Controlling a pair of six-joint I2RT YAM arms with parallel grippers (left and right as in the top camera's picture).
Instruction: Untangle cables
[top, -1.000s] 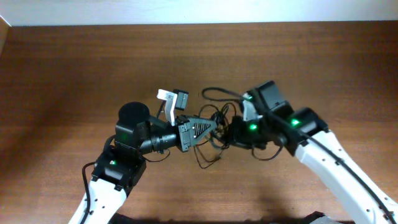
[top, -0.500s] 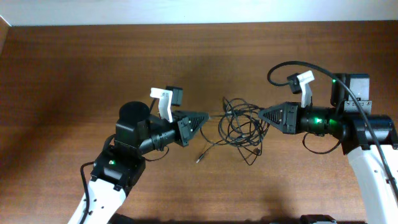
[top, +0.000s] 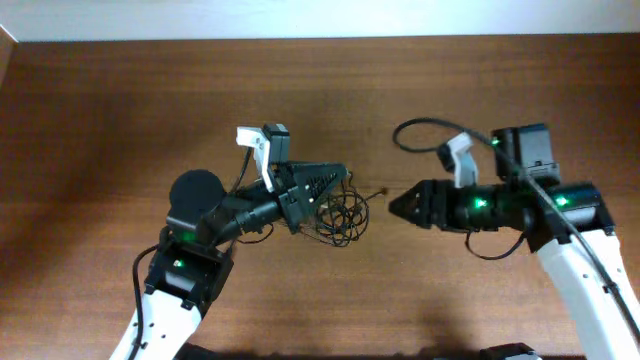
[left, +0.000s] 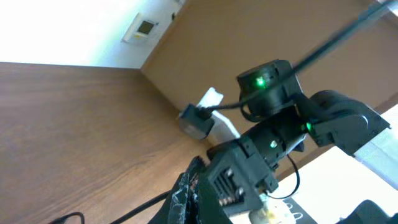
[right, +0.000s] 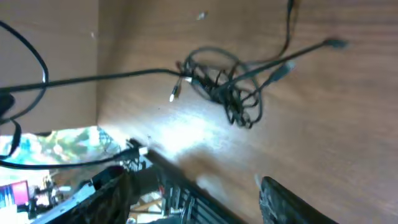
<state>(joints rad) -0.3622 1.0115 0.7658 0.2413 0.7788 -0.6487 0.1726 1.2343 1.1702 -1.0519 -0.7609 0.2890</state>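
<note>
The cables are thin black cords bunched in a loose tangle above the wooden table, just under the tip of my left gripper. That gripper is shut, and one cord leads away from its fingers in the left wrist view. My right gripper points at the tangle from the right, a short gap away. Its fingers stand wide apart with nothing between them. In the right wrist view the cables lie ahead, with small plug ends sticking out and one cord stretched to the left.
The table is bare brown wood with a pale wall along its far edge. A thicker black robot cable loops above the right arm. Both arm bodies cross the front half of the table.
My right gripper has opened, let go of the cords and moved left toward the middle. The tangle has slackened and shifted left toward the left gripper, which stays shut.
</note>
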